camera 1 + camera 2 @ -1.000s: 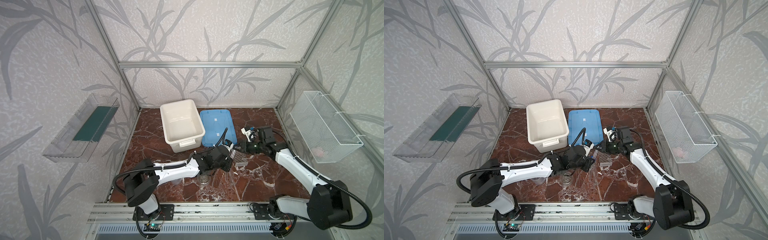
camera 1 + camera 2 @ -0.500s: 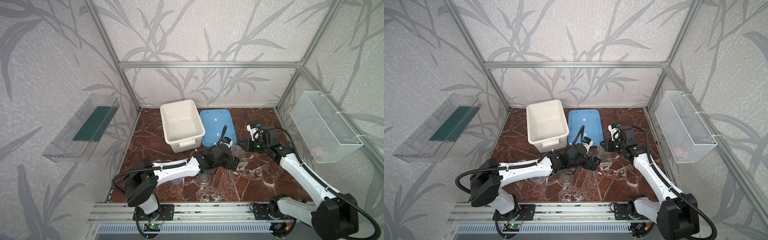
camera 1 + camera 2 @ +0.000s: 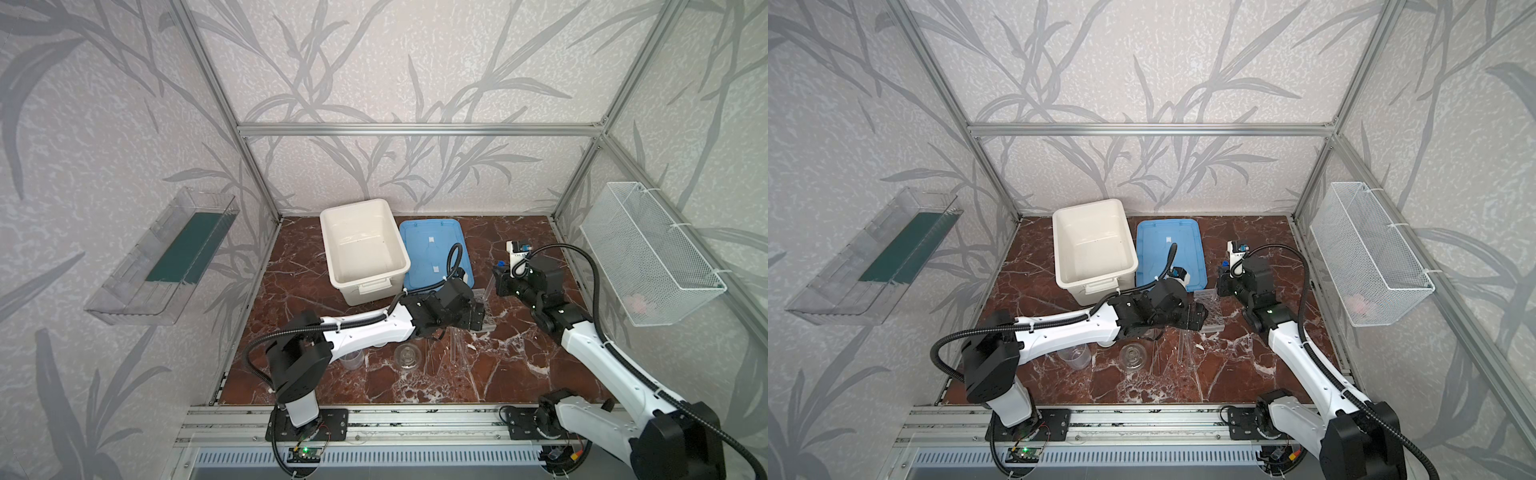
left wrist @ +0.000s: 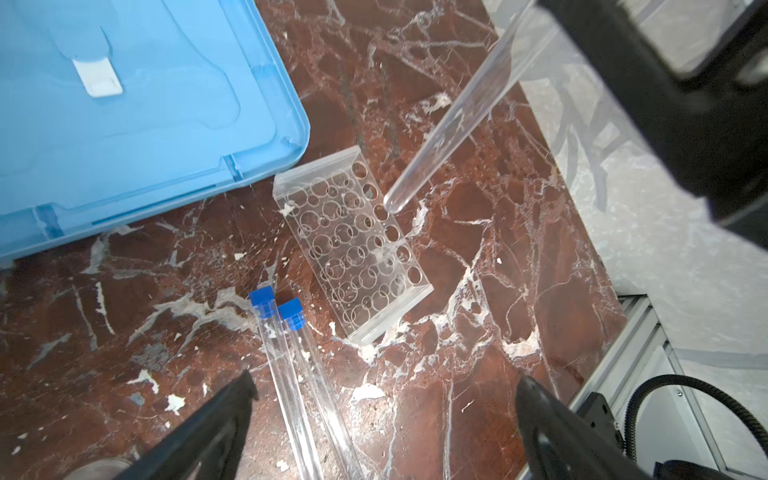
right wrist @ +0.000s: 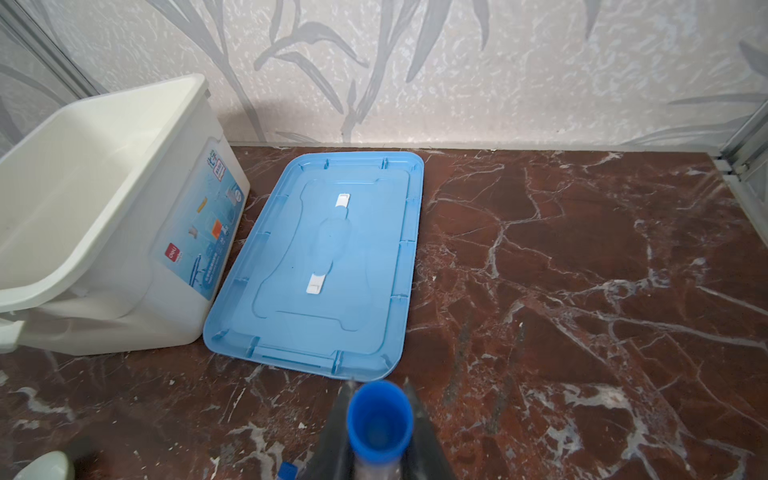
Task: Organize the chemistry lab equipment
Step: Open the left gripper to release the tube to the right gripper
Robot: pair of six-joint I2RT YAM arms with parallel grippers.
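The clear rack [image 4: 353,245] lies flat on the marble table [image 4: 519,291], its holes facing up. The right gripper [image 5: 376,386] is clamped on a blue-capped tube [image 4: 457,120], with a finger on either side just below the cap. The tube hangs tilted over the rack, its rounded lower end at a hole in the outer row along one long side. Whether the tip has entered the hole or only hovers above it is hard to tell from the left wrist view. The left gripper [image 4: 386,378] stands with its jaws wide apart and nothing between them, poised over the table just off a corner of the rack. Two more blue-capped tubes [image 4: 291,365] lie side by side on the table, their caps close to the rack's other long side but not touching it. The blue lid [image 4: 124,124] lies flat with one corner near a short end of the rack, and the white tub [image 3: 361,245] sits beyond the lid. In both top views a small clear beaker [image 3: 1075,355] and a round glass vessel [image 3: 1133,357] stand well apart from the rack, toward the left arm's base.
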